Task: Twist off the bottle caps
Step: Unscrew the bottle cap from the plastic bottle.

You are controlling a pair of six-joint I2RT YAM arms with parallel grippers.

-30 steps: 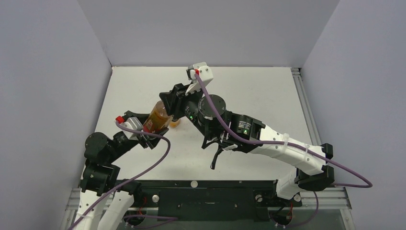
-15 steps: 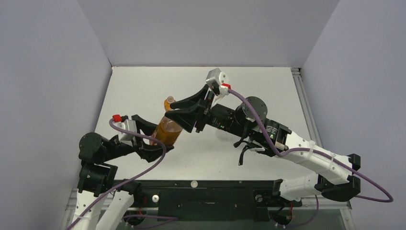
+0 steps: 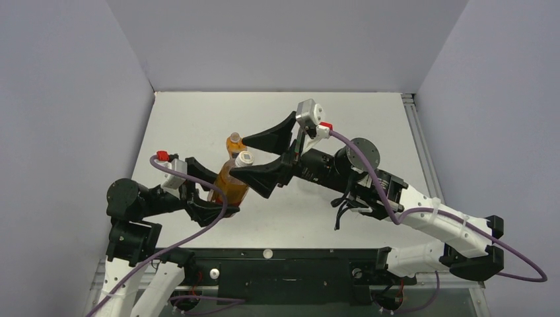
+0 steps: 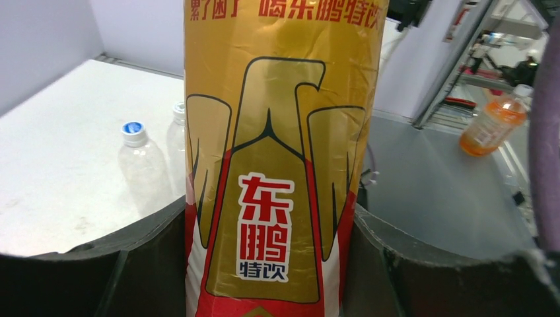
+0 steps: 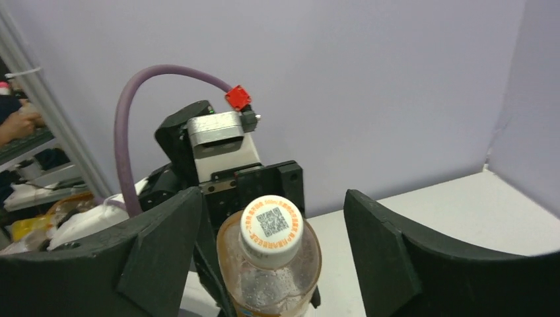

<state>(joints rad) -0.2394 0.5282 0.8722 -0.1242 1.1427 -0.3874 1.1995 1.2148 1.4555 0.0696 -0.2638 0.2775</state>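
My left gripper [image 3: 224, 191] is shut on an amber-brown bottle [image 3: 231, 185] with a gold and red label [image 4: 277, 165], and holds it tilted above the table. Its white cap [image 5: 271, 231], printed with a code, sits on the neck. That cap [image 3: 244, 158] lies between the jaws of my right gripper [image 3: 238, 156], which stand open and clear of it on both sides. The right gripper [image 5: 271, 211] faces the bottle's top head-on. An orange bottle [image 3: 232, 144] stands on the table just behind. A clear bottle [image 4: 142, 168] with a blue cap [image 4: 134, 131] stands further off.
Beside the clear bottle a second clear neck with a white cap [image 4: 178, 111] shows. The white table [image 3: 370, 125] is boxed in by lilac walls on three sides. My right arm [image 3: 370, 188] stretches across the table's middle.
My right gripper, shut round the bottle's top before, has opened and risen a little. The left gripper has risen and tilted the bottle. The cap stays on the neck.
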